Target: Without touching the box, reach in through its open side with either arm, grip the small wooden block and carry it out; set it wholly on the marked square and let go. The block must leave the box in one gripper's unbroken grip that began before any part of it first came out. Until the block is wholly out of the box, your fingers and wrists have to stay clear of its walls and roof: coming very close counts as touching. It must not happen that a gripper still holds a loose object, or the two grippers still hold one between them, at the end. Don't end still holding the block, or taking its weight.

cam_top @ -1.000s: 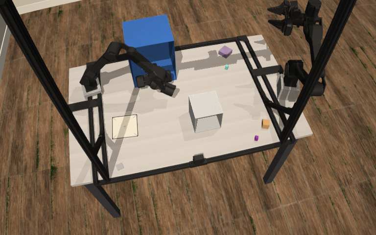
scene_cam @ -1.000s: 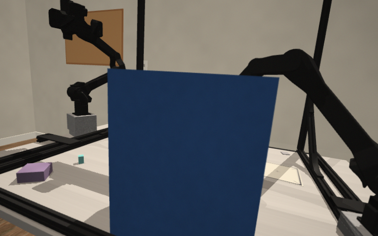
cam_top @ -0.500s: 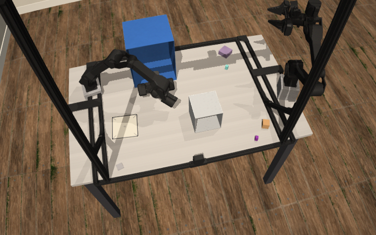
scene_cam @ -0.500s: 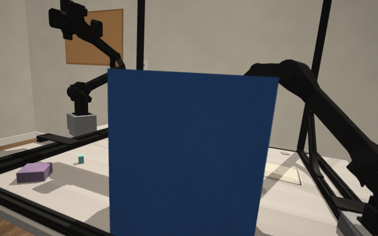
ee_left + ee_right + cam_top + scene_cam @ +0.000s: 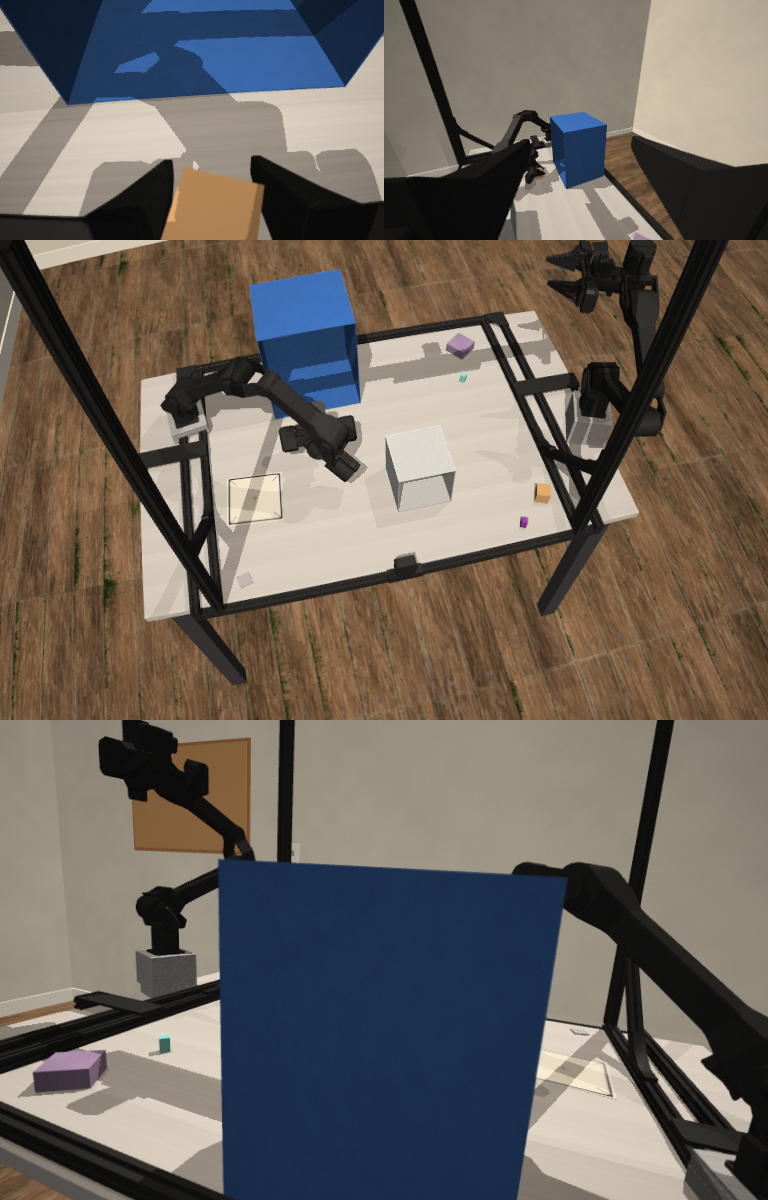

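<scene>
One table (image 5: 339, 545) (image 5: 141, 1138) (image 5: 30, 145) (image 5: 554, 220) bore two boxes. The larger, a blue box (image 5: 303, 305) (image 5: 390, 1031) (image 5: 250, 65) (image 5: 584, 150), held light patches and shadow inside; the smaller, a white box (image 5: 420, 452), showed part of its pale inner floor. Of the two arms, the left arm (image 5: 283, 398) (image 5: 668, 957) (image 5: 515, 125) arched up and bent down before the blue box's open side, while the right arm (image 5: 642, 324) (image 5: 209, 816) stood raised, its open right gripper (image 5: 548, 271) (image 5: 154, 766) (image 5: 581, 142) past the table's edge. One marked square (image 5: 254, 511) (image 5: 577, 1073) lay well apart from the blue box. Five blocks showed: a purple block (image 5: 459, 345) (image 5: 67, 1070) (image 5: 641, 237); two orange ones, one the task's block (image 5: 215, 205), outside the blue box and gripped by the left gripper (image 5: 318, 435) (image 5: 211, 166) (image 5: 538, 160), the other, the spare block (image 5: 543, 493), on the table; a teal block (image 5: 463, 376) (image 5: 164, 1043); and a magenta block (image 5: 523, 521), the smallest. One thin pale tile (image 5: 244, 579) (image 5: 579, 1031) lay near the frame.

My left gripper (image 5: 320, 446) (image 5: 211, 166) (image 5: 544, 171), with the orange block (image 5: 212, 205) between its fingers, stands farther out from the open side of the blue box (image 5: 303, 302) (image 5: 390, 1031) (image 5: 130, 30) (image 5: 584, 155) than it does a second ago, when the top view shows it close against the opening. My left arm (image 5: 291, 401) (image 5: 679, 952) (image 5: 515, 127) pulls back with it, its elbow bend lower in both the top and exterior views. More of the box's opening shows past my wrist. On the table, my arm's shadow reaches farther from the blue box, and a small dark patch now falls just beside the marked square (image 5: 254, 497) (image 5: 574, 1070).
</scene>
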Controlling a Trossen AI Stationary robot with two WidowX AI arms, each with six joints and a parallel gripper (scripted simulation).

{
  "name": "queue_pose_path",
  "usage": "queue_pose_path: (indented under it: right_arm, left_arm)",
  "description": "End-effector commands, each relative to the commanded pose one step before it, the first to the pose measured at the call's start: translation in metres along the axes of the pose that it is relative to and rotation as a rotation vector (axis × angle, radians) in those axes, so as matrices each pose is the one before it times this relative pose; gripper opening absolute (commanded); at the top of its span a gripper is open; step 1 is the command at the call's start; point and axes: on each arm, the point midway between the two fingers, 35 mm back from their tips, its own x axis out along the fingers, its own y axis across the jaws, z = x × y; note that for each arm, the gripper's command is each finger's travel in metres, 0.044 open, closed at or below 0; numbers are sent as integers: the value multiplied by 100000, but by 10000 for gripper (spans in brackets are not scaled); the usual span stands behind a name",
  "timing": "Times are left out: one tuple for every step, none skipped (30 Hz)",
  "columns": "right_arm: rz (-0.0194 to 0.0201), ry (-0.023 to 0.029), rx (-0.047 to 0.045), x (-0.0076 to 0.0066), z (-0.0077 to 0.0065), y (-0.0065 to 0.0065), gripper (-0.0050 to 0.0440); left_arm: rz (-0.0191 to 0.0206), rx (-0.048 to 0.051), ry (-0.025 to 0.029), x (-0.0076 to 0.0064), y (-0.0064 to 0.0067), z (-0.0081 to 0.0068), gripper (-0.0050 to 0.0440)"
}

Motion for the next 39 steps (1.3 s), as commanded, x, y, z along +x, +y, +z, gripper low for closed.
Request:
queue_pose_path:
  right_arm:
    - [407, -48, -61, -3, -9, 60, 400]
    - [0, 0, 0, 0, 0, 0, 400]
    - [0, 0, 0, 0, 0, 0, 400]
    - [0, 0, 0, 0, 0, 0, 400]
    - [0, 0, 0, 0, 0, 0, 400]
    - [0, 0, 0, 0, 0, 0, 400]
    - [0, 0, 0, 0, 0, 0, 400]
    - [0, 0, 0, 0, 0, 0, 400]
    - [0, 0, 0, 0, 0, 0, 400]
    - [0, 0, 0, 0, 0, 0, 400]
    - [0, 0, 0, 0, 0, 0, 400]
    - [0, 0, 0, 0, 0, 0, 400]
    - [0, 0, 0, 0, 0, 0, 400]
    - [0, 0, 0, 0, 0, 0, 400]
    - [0, 0, 0, 0, 0, 0, 400]
    - [0, 0, 0, 0, 0, 0, 400]
    - [0, 0, 0, 0, 0, 0, 400]
    - [0, 0, 0, 0, 0, 0, 400]
    - [0, 0, 0, 0, 0, 0, 400]
    - [0, 0, 0, 0, 0, 0, 400]
    - [0, 0, 0, 0, 0, 0, 400]
    - [0, 0, 0, 0, 0, 0, 400]
    - [0, 0, 0, 0, 0, 0, 400]
    - [0, 0, 0, 0, 0, 0, 400]
    - [0, 0, 0, 0, 0, 0, 400]
    - [0, 0, 0, 0, 0, 0, 400]
    - [0, 0, 0, 0, 0, 0, 400]
    - [0, 0, 0, 0, 0, 0, 400]
    - [0, 0, 0, 0, 0, 0, 400]
    - [0, 0, 0, 0, 0, 0, 400]
    - [0, 0, 0, 0, 0, 0, 400]
    - [0, 0, 0, 0, 0, 0, 400]
    - [0, 0, 0, 0, 0, 0, 400]
    - [0, 0, 0, 0, 0, 0, 400]
    - [0, 0, 0, 0, 0, 0, 400]
    - [0, 0, 0, 0, 0, 0, 400]
    - [0, 0, 0, 0, 0, 0, 400]
    - [0, 0, 0, 0, 0, 0, 400]
    - [0, 0, 0, 0, 0, 0, 400]
  left_arm:
    - [160, -281, 404, -435, -53, 305, 0]
    - [-640, 1, 530, -302, -8, 383, 0]
    - [0, 0, 0, 0, 0, 0, 0]
    - [0, 0, 0, 0, 0, 0, 0]
    - [-646, 1, 528, -301, -4, 385, 0]
    - [-648, 0, 523, -299, 0, 384, 0]
    - [-651, -1, 519, -297, 4, 384, 0]
    - [-654, -1, 515, -294, 8, 384, 0]
    - [-656, -2, 511, -292, 12, 383, 0]
    - [-659, -2, 507, -290, 16, 383, 0]
    - [-661, -3, 502, -288, 20, 382, 0]
    - [-664, -4, 498, -285, 24, 382, 0]
    - [-663, -4, 492, -282, 28, 379, 0]
    - [-529, -4, 388, -223, 25, 301, 0]
    - [-318, -3, 231, -133, 16, 180, 0]
    - [-106, -1, 77, -44, 5, 60, 0]
    - [0, 0, 0, 0, 0, 0, 0]
    - [-106, 331, 268, -18, 25, -36, 0]
    - [-327, 996, 804, -54, 75, -108, 0]
    - [0, 0, 0, 0, 0, 0, 0]
    - [0, 0, 0, 0, 0, 0, 0]
    - [-571, 1670, 1336, -90, 123, -183, 0]
    - [-736, 2036, 1609, -108, 144, -225, 0]
    - [-785, 2053, 1599, -107, 139, -229, 0]
    - [-834, 2071, 1588, -106, 133, -233, 0]
    - [-882, 2089, 1575, -105, 127, -237, 0]
    - [-931, 2106, 1561, -104, 120, -240, 0]
    - [-978, 2124, 1545, -103, 114, -244, 0]
    - [-1026, 2142, 1527, -102, 108, -247, 0]
    - [-1073, 2159, 1508, -101, 101, -250, 0]
    - [-1119, 2177, 1488, -100, 95, -253, 0]
    - [-1165, 2194, 1465, -100, 88, -256, 0]
    - [-1211, 2212, 1442, -99, 82, -258, 0]
    - [-1256, 2229, 1417, -99, 75, -260, 0]
    - [-1300, 2247, 1390, -98, 68, -262, 0]
    - [-1343, 2264, 1362, -98, 61, -264, 0]
    - [0, 0, 0, 0, 0, 0, 0]
    - [0, 0, 0, 0, 0, 0, 0]
    - [-1385, 2282, 1333, -97, 55, -266, 0]
